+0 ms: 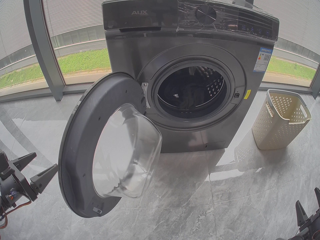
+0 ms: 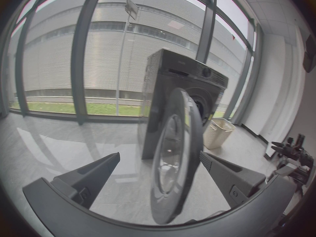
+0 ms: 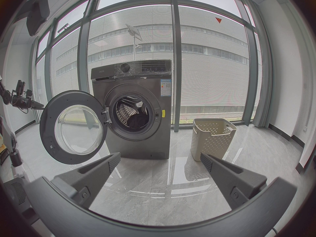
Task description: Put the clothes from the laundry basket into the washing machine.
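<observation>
Laundry basket (image 1: 281, 120) at 12 o'clock from right end effector (image 1: 307, 197) (nearer arm), looks empty; clothes (image 1: 186, 99) in washing machine (image 1: 200, 140). Both wide, incl. left end effector (image 1: 45, 160).

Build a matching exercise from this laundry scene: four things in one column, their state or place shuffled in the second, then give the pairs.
1. door
2. laundry basket
3. dark clothes
4. left gripper

A. inside the drum
B. jaws spread, empty
C. swung out on its hinge
D. upright on the floor beside the washing machine

Pairs: 1-C, 2-D, 3-A, 4-B
</observation>
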You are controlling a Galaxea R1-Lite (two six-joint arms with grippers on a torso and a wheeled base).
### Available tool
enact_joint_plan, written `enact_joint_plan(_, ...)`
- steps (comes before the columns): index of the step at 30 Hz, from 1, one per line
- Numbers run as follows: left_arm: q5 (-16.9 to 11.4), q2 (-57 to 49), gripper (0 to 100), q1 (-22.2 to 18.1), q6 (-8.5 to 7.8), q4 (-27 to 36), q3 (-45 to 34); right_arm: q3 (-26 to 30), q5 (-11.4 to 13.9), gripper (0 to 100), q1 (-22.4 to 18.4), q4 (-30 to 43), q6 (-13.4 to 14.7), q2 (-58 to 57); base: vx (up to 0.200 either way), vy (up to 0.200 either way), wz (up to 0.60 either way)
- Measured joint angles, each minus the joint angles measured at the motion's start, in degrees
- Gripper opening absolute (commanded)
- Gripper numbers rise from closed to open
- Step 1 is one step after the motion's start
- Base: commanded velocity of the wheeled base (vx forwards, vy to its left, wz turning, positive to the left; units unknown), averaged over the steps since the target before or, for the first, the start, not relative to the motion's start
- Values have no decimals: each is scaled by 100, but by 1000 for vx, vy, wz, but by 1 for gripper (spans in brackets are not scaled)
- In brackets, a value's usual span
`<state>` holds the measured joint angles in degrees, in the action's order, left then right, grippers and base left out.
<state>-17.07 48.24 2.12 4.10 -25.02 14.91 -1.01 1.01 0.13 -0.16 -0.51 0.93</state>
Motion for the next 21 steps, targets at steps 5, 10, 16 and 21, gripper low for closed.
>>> enact_joint_plan(5,-694,162,100,347,13,0,44,0,2,100,-4,0,0,0,0,0,0)
enact_joint_plan(10,-773,346,100,794,13,-2,79,0,0,100,-4,0,0,0,0,0,0)
enact_joint_plan(16,-758,842,100,1488,33,-73,324,0,0,100,-4,0,0,0,0,0,0)
enact_joint_plan(21,-644,1425,100,2055,90,-238,827,0,2,100,-4,2,0,0,0,0,0)
